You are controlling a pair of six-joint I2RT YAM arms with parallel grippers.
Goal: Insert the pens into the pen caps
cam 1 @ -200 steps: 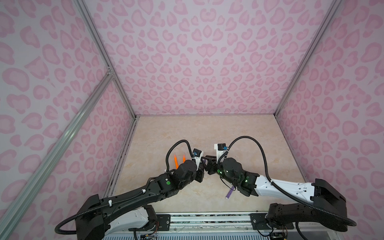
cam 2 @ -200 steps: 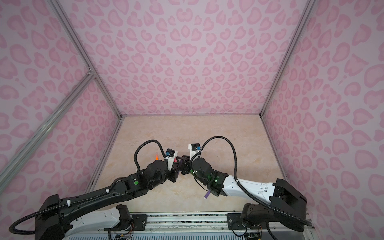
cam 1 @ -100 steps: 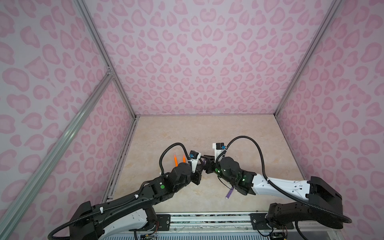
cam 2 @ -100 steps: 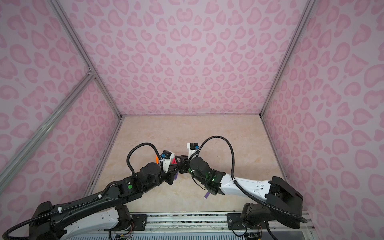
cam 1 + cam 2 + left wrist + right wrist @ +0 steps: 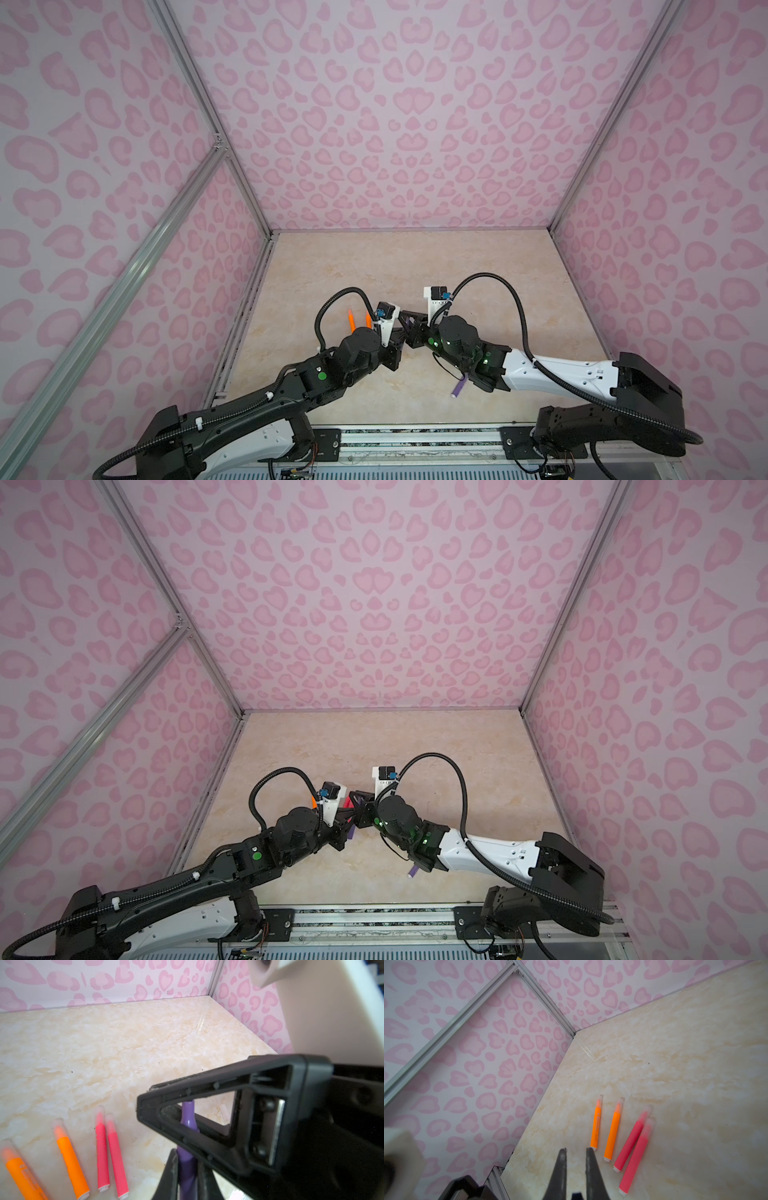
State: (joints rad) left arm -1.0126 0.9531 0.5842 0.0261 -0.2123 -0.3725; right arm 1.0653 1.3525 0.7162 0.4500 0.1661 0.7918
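Left gripper (image 5: 186, 1162) clamped on purple pen (image 5: 188, 1120) at scene centre, tip toward right gripper (image 5: 576, 1150), jaws nearly together; cap between them not discernible. Step called for straight push along pen axis, no twist. Orange pens (image 5: 612, 1132), pink pens (image 5: 630, 1142) lay left.

Robot test cell, laboratory type. Pink-printed panels (image 5: 374, 124) on aluminium framing (image 5: 124, 282) enclose a beige marble-look bench (image 5: 415, 266). A left arm (image 5: 249, 409) and a right arm (image 5: 557, 370) are mounted on a metal rail (image 5: 415, 434) along the bench's front edge.
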